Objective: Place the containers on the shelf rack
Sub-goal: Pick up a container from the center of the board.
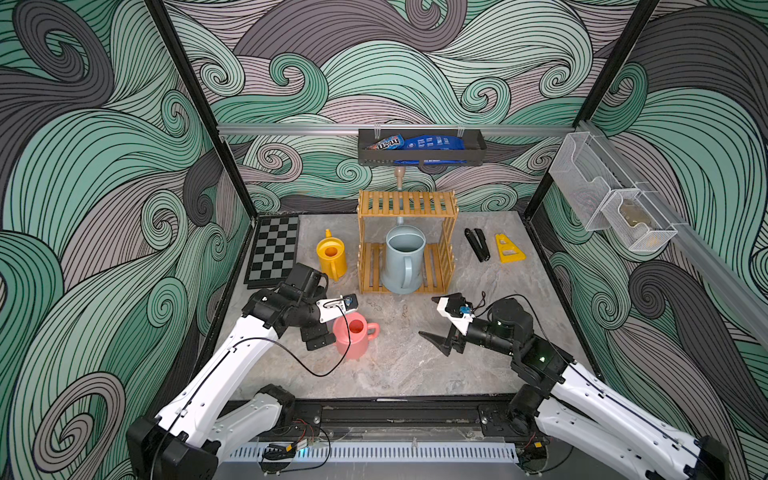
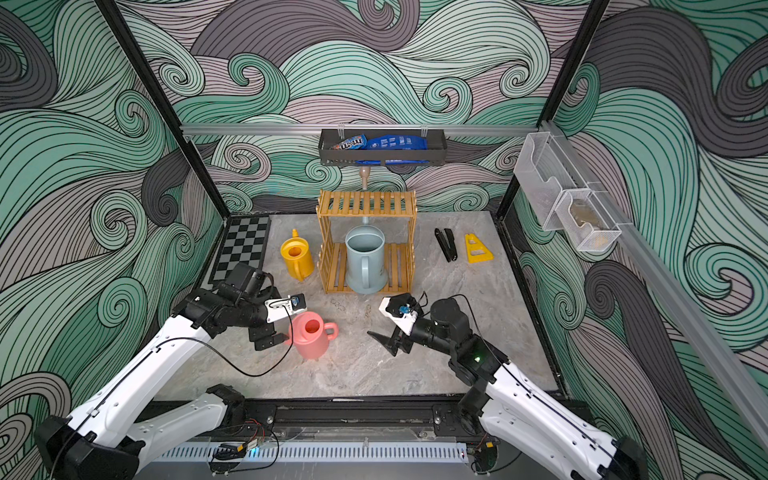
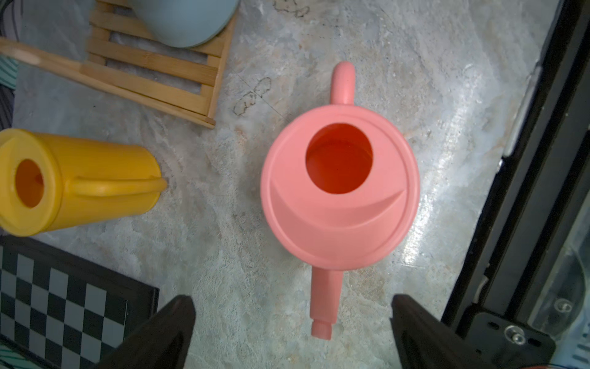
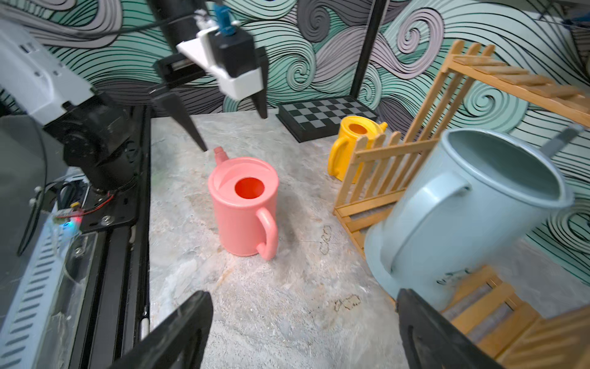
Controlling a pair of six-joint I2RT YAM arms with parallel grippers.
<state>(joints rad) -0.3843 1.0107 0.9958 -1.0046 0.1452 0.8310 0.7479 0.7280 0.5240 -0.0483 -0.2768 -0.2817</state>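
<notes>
As it stands, smooth cylindrical pink can (image 3: 335,223)

So your marble-look grey table (image 1: 415,365) has a wooden rack (image 1: 407,203) standing toward the back, about the middle. The big blue can (image 1: 403,257) sits upright on the rack's bottom tier, handle facing the front, base right at the front edge. The top tier is bare slats. Left of the rack, just beside it, you've got the yellow can (image 1: 332,257) upright on the table, and further left a chessboard (image 1: 274,249) lies flat along the table edge. Right of the rack there's a black tool (image 1: 477,244) with a yellow wedge (image 1: 508,248) next to it, both lying flat. In front of the rack, off to the left, the pink can (image 1: 353,332) stands upright, well apart from it.
</notes>
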